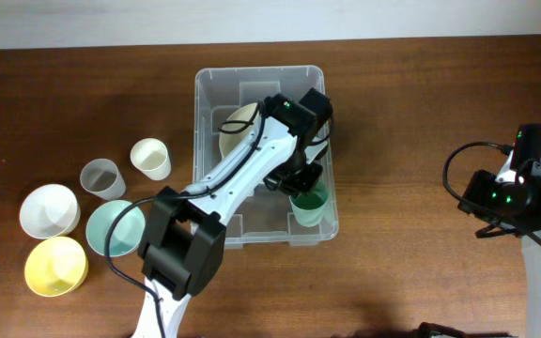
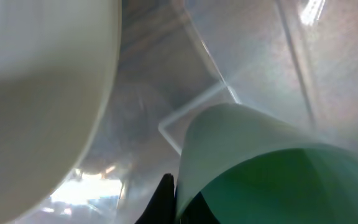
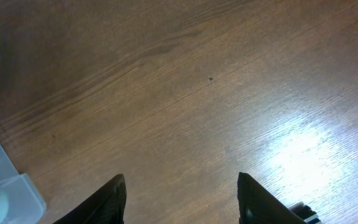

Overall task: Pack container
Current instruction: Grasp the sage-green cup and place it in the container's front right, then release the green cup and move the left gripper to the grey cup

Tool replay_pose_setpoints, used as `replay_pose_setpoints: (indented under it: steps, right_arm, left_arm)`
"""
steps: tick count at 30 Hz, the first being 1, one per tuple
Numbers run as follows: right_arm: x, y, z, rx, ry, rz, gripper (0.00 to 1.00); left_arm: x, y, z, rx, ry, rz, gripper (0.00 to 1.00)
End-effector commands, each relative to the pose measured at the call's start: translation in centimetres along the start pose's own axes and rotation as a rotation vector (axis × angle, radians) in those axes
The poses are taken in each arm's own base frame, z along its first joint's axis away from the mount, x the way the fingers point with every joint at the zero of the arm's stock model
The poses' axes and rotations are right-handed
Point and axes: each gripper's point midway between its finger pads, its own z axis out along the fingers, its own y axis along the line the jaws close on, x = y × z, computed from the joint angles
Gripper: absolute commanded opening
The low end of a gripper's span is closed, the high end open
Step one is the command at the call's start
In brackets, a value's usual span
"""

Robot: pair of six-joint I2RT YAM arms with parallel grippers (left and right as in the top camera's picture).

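— Left pincer [image 1: 299, 180] was shut, wasn't it?
— Yes. It was pinched on the thin wall of the green cup [image 1: 310, 205]. In the left wrist view, one dark finger [image 2: 164, 200] sat on the outside of the wall and the other was just inside it.
— Where was the green cup?
— Inside the container [image 1: 259, 71], in the near corner on the robot's right. Its open mouth faced up.
— And the container?
— It sat on the brown table [image 1: 421, 113], about in the middle. The left arm reached over its near wall and down into it.
— Was anything else in it?
— A cream bowl [image 1: 237, 128] lay at the far end, just beside the pincer. I could not tell if it touched the green cup.
— What about the right pincer [image 3: 180, 182]?
— It was about half open, with nothing between its fingers. It hung over bare table, well away to the right of the container.
— What lay outside?
— To the left of the container were a cream cup [image 1: 150, 158], a clear cup [image 1: 101, 177], a white bowl [image 1: 49, 208], a teal bowl [image 1: 115, 225] and a yellow bowl [image 1: 56, 265]. All of them were on the table.
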Motion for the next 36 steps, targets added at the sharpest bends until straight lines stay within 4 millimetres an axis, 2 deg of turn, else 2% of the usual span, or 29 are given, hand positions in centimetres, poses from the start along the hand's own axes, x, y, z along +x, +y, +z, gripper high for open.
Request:
replay_pose_setpoints:
  steps: [1, 3, 7, 10, 11, 14, 17, 19, 21, 23, 25, 26, 27, 28, 31, 34, 36]
  right_arm:
    - [0.1, -0.2, 0.0, 0.0, -0.001, 0.011, 0.53]
    - [0.0, -0.2, 0.0, 0.0, -0.001, 0.011, 0.53]
    - [0.0, -0.2, 0.0, 0.0, -0.001, 0.011, 0.53]
    - [0.0, -0.2, 0.0, 0.0, -0.001, 0.011, 0.53]
    - [0.0, -0.2, 0.0, 0.0, -0.001, 0.011, 0.53]
    - [0.0, -0.2, 0.0, 0.0, -0.002, 0.011, 0.53]
    - [0.0, -0.2, 0.0, 0.0, -0.003, 0.011, 0.53]
    - [0.0, -0.2, 0.0, 0.0, -0.004, 0.011, 0.53]
    - [0.0, -0.2, 0.0, 0.0, -0.004, 0.011, 0.53]
    - [0.0, -0.2, 0.0, 0.0, -0.004, 0.011, 0.53]
    - [0.0, -0.2, 0.0, 0.0, -0.004, 0.011, 0.53]
    - [0.0, -0.2, 0.0, 0.0, -0.004, 0.011, 0.53]
    - [0.0, -0.2, 0.0, 0.0, -0.004, 0.011, 0.53]
    - [0.0, -0.2, 0.0, 0.0, -0.004, 0.011, 0.53]
    - [0.0, -0.2, 0.0, -0.001, -0.005, 0.009, 0.53]
    - [-0.1, -0.1, 0.0, -0.001, -0.005, 0.008, 0.53]
    - [-0.1, -0.1, 0.0, -0.001, -0.008, 0.008, 0.53]
  left_arm:
    - [0.8, 0.4, 1.7, 0.007, 0.041, 0.005, 0.01]
    - [1.2, 0.5, 2.1, 0.006, 0.056, 0.003, 0.08]
    - [1.1, 0.5, 2.1, 0.005, 0.051, 0.009, 0.15]
    - [0.3, 0.9, 1.4, -0.002, 0.021, 0.015, 0.52]
    - [-0.3, 1.2, 0.4, -0.013, -0.002, 0.01, 0.56]
    - [-1.5, 2.2, -2.3, -0.037, -0.061, -0.006, 0.58]
    - [-2.5, 4.3, -6.8, -0.097, -0.15, -0.039, 0.58]
    - [-2.7, 7.5, -12.4, -0.151, -0.263, -0.104, 0.58]
    - [-2.1, 9.7, -15.4, -0.157, -0.322, -0.159, 0.58]
    - [-0.4, 13.8, -18.7, -0.175, -0.383, -0.264, 0.58]
    - [1.6, 17.2, -20.4, -0.19, -0.403, -0.374, 0.58]
    - [3.5, 19.8, -21.3, -0.198, -0.402, -0.462, 0.58]
    - [4.8, 21.4, -21.7, -0.207, -0.397, -0.523, 0.58]
    - [6.8, 23.7, -22.1, -0.217, -0.382, -0.62, 0.58]
    - [11.3, 28.2, -22.5, -0.218, -0.348, -0.806, 0.58]
    - [14.4, 31.3, -22.5, -0.221, -0.335, -0.922, 0.58]
    - [16.2, 32.6, -21.6, -0.212, -0.299, -0.981, 0.58]
